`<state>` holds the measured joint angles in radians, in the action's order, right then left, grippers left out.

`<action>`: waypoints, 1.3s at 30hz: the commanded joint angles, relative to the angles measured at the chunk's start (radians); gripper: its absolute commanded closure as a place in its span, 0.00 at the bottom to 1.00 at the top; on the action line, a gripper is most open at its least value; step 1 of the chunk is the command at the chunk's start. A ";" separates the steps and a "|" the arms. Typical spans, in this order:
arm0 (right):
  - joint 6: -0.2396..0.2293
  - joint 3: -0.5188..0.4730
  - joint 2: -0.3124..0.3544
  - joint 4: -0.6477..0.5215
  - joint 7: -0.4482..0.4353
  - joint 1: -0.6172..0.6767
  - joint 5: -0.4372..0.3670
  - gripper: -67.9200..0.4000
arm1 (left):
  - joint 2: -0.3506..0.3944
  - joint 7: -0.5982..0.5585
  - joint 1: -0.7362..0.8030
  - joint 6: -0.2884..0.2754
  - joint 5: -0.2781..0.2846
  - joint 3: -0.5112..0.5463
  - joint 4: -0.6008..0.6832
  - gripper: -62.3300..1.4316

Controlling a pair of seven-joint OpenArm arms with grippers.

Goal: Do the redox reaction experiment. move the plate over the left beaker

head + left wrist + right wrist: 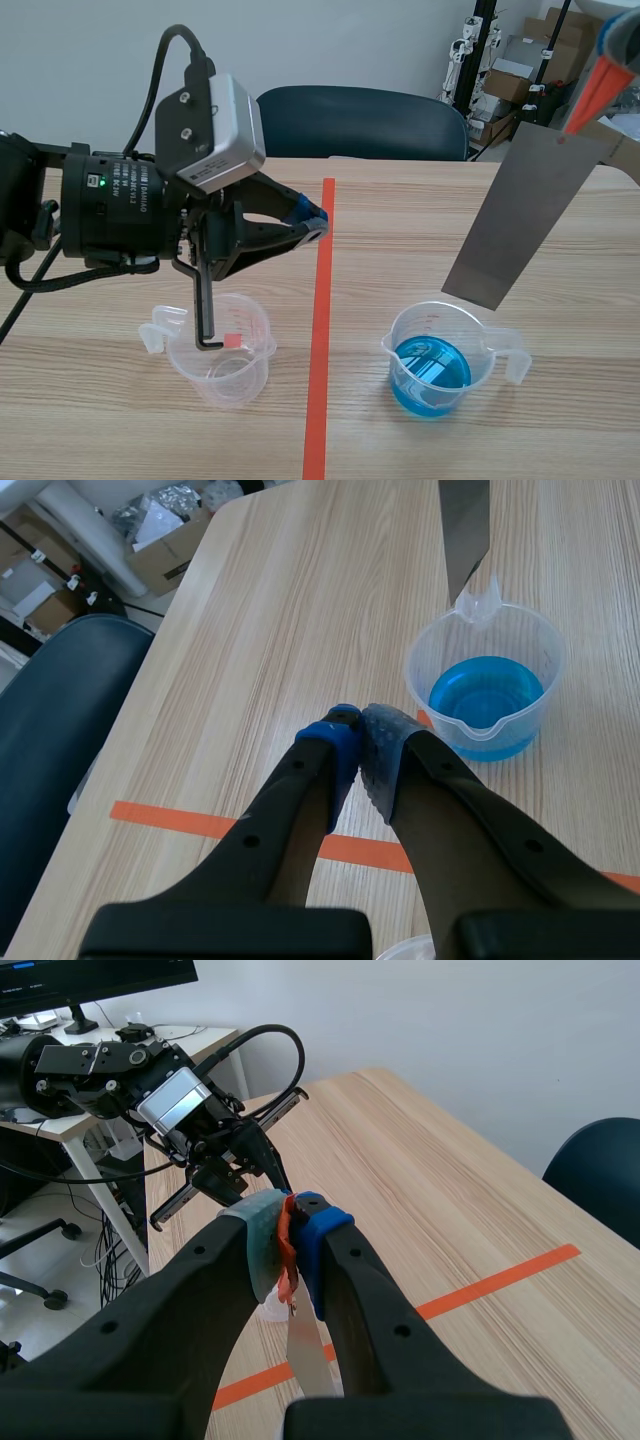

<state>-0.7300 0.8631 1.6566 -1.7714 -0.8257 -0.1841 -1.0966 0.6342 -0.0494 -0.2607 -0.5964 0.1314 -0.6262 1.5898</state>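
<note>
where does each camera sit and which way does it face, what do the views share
Scene view: between the arms, facing across the table; shows the left gripper, the clear beaker, the blue beaker and the plate.
Left wrist view: on the left arm, looking past its shut fingers at the blue beaker and the plate's lower end.
Right wrist view: behind the right gripper, shut on the plate, looking toward the left arm.
Shared: the plate shows in all three.

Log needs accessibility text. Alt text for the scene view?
The right gripper holds a grey metal plate tilted above the beaker of blue liquid. Across the orange tape line, the shut left gripper hangs near an empty beaker.
</note>
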 commanded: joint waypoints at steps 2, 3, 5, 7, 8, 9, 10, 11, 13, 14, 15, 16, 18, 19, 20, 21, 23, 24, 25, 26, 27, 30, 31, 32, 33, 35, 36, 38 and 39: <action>-0.016 -0.012 0.011 -0.005 -0.022 -0.013 -0.014 0.99 | -0.008 -0.013 -0.005 0.006 0.013 0.008 0.012 0.94; -0.016 -0.012 0.011 -0.005 -0.022 -0.013 -0.015 0.99 | -0.008 -0.013 -0.005 0.006 0.013 0.008 0.012 0.94; -0.016 -0.012 0.011 -0.005 -0.023 -0.013 -0.015 0.99 | -0.008 -0.013 -0.005 0.006 0.014 0.008 0.012 0.94; -0.016 -0.012 0.011 -0.005 -0.022 -0.013 -0.015 0.99 | -0.008 -0.013 -0.005 0.006 0.014 0.008 0.012 0.94; -0.016 -0.012 0.011 -0.005 -0.022 -0.013 -0.015 0.99 | -0.008 -0.012 -0.005 0.006 0.014 0.008 0.012 0.94; -0.016 -0.012 0.011 -0.005 -0.022 -0.013 -0.014 0.99 | -0.008 -0.011 -0.005 0.006 0.014 0.008 0.012 0.94; -0.016 -0.012 0.011 -0.005 -0.022 -0.013 -0.014 0.99 | -0.008 -0.010 -0.005 0.006 0.014 0.008 0.012 0.94; -0.016 -0.012 0.011 -0.005 -0.022 -0.013 -0.014 0.99 | -0.008 -0.010 -0.005 0.006 0.014 0.008 0.012 0.94; -0.016 -0.012 0.011 -0.005 -0.022 -0.013 -0.014 0.99 | -0.008 -0.010 -0.005 0.006 0.014 0.008 0.012 0.94; -0.016 -0.012 0.011 -0.005 -0.022 -0.013 -0.014 0.99 | -0.008 -0.010 -0.005 0.006 0.014 0.008 0.012 0.94; -0.016 -0.012 0.011 -0.005 -0.022 -0.013 -0.014 0.99 | -0.008 -0.010 -0.005 0.006 0.014 0.008 0.012 0.94; -0.016 -0.012 0.011 -0.005 -0.022 -0.013 -0.014 0.99 | -0.008 -0.010 -0.005 0.006 0.014 0.008 0.012 0.94; -0.016 -0.012 0.011 -0.005 -0.022 -0.013 -0.014 0.99 | -0.008 -0.010 -0.005 0.006 0.014 0.008 0.012 0.94; -0.016 -0.012 0.011 -0.005 -0.022 -0.013 -0.014 0.99 | -0.008 -0.010 -0.005 0.006 0.014 0.008 0.012 0.94; -0.016 -0.012 0.011 -0.005 -0.022 -0.013 -0.014 0.99 | -0.008 -0.010 -0.005 0.006 0.013 0.008 0.012 0.94; -0.016 -0.012 0.011 -0.005 -0.022 -0.013 -0.014 0.99 | -0.008 -0.010 -0.005 0.006 0.013 0.008 0.012 0.94; -0.016 -0.012 0.011 -0.005 -0.022 -0.013 -0.014 0.99 | -0.008 -0.010 -0.005 0.006 0.013 0.008 0.012 0.94; -0.016 -0.012 0.011 -0.005 -0.022 -0.013 -0.014 0.99 | -0.008 -0.010 -0.005 0.006 0.013 0.008 0.012 0.94; -0.016 -0.012 0.011 -0.005 -0.022 -0.013 -0.014 0.99 | -0.008 -0.010 -0.005 0.006 0.013 0.008 0.012 0.94; -0.016 -0.012 0.011 -0.005 -0.022 -0.013 -0.014 0.99 | -0.008 -0.010 -0.005 0.006 0.013 0.008 0.012 0.94; -0.016 -0.012 0.011 -0.005 -0.022 -0.013 -0.014 0.99 | -0.008 -0.010 -0.005 0.006 0.013 0.008 0.012 0.94; -0.016 -0.012 0.011 -0.005 -0.022 -0.013 -0.014 0.99 | -0.008 -0.010 -0.005 0.006 0.013 0.008 0.012 0.94; -0.016 -0.012 0.011 -0.005 -0.022 -0.013 -0.014 0.99 | -0.008 -0.010 -0.005 0.006 0.013 0.008 0.012 0.94; -0.016 -0.012 0.011 -0.005 -0.022 -0.013 -0.014 0.99 | -0.008 -0.010 -0.005 0.006 0.013 0.008 0.012 0.94; -0.016 -0.012 0.010 -0.005 -0.022 -0.013 -0.014 0.99 | -0.008 -0.010 -0.005 0.006 0.013 0.008 0.012 0.94; -0.016 -0.012 0.010 -0.005 -0.022 -0.013 -0.014 0.99 | -0.008 -0.010 -0.005 0.006 0.013 0.008 0.012 0.94; -0.016 -0.012 0.008 -0.005 -0.022 -0.013 -0.014 0.99 | -0.008 -0.010 -0.005 0.006 0.013 0.008 0.012 0.94; -0.016 -0.012 -0.003 -0.005 -0.021 -0.013 -0.014 0.99 | -0.008 -0.010 -0.005 0.006 0.013 0.008 0.012 0.94; -0.016 -0.012 -0.010 -0.005 -0.013 -0.013 -0.012 0.99 | -0.008 -0.010 -0.005 0.006 0.013 0.008 0.012 0.94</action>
<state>-0.7300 0.8631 1.6516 -1.7714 -0.8253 -0.1844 -1.0969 0.6342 -0.0490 -0.2607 -0.5964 0.1314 -0.6262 1.5898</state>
